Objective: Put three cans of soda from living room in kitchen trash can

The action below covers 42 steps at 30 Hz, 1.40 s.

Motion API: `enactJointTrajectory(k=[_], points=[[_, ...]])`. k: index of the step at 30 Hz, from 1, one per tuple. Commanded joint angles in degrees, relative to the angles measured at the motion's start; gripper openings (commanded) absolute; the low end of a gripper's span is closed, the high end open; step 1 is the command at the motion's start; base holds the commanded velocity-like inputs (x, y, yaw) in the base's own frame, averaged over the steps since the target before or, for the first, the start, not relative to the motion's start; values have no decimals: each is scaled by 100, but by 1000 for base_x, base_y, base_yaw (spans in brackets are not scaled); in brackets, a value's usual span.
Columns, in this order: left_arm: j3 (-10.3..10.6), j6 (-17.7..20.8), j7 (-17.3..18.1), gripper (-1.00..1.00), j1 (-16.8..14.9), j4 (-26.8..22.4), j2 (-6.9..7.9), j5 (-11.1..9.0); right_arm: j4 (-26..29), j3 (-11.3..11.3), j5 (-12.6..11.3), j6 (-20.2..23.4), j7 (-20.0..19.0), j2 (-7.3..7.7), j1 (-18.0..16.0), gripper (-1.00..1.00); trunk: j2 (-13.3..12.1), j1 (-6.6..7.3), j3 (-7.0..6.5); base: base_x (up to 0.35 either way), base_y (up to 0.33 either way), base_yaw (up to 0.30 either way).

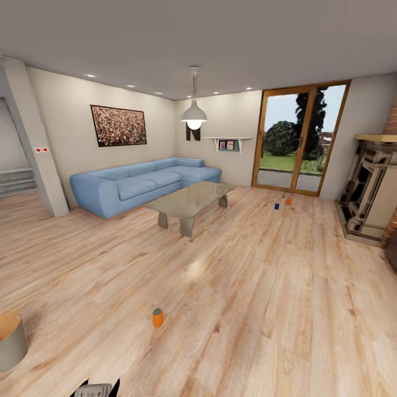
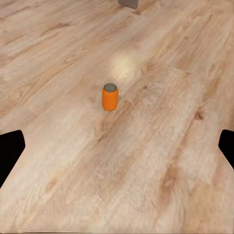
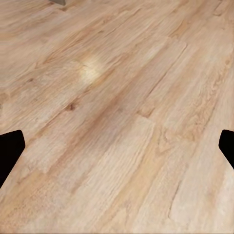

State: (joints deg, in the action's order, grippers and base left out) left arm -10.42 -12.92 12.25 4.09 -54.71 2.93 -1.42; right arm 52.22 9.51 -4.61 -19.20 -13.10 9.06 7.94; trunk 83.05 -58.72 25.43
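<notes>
One orange can of soda (image 1: 157, 317) stands upright on the light wood floor of the living room, close in front of me. In the left wrist view this orange can (image 2: 110, 96) stands ahead of my left gripper (image 2: 117, 151), which is open and apart from it. A dark blue can (image 1: 277, 206) and a second orange can (image 1: 288, 201) stand far off near the glass door. The grey trash can (image 1: 8, 342) with a brown inside sits at the lower left edge. My right gripper (image 3: 117, 151) is open over bare floor.
A blue corner sofa (image 1: 143, 184) runs along the back wall with a glass coffee table (image 1: 190, 201) before it. The fireplace (image 1: 372, 193) stands at the right. A pillar (image 1: 36, 143) and an opening lie at the left.
</notes>
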Motion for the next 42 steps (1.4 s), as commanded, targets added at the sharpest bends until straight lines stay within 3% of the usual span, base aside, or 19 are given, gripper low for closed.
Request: enactJointTrajectory(k=[1,42], points=[[-13,-1,41,100,2,-4,-3,-16,-12,8,-49,-5,-47,0,-1,100,2,0,4,0,-279,244],[-13,-9,41,100,4,-4,-3,-25,-97,7,-49,4,-48,0,-108,100,2,0,4,0,-260,245]])
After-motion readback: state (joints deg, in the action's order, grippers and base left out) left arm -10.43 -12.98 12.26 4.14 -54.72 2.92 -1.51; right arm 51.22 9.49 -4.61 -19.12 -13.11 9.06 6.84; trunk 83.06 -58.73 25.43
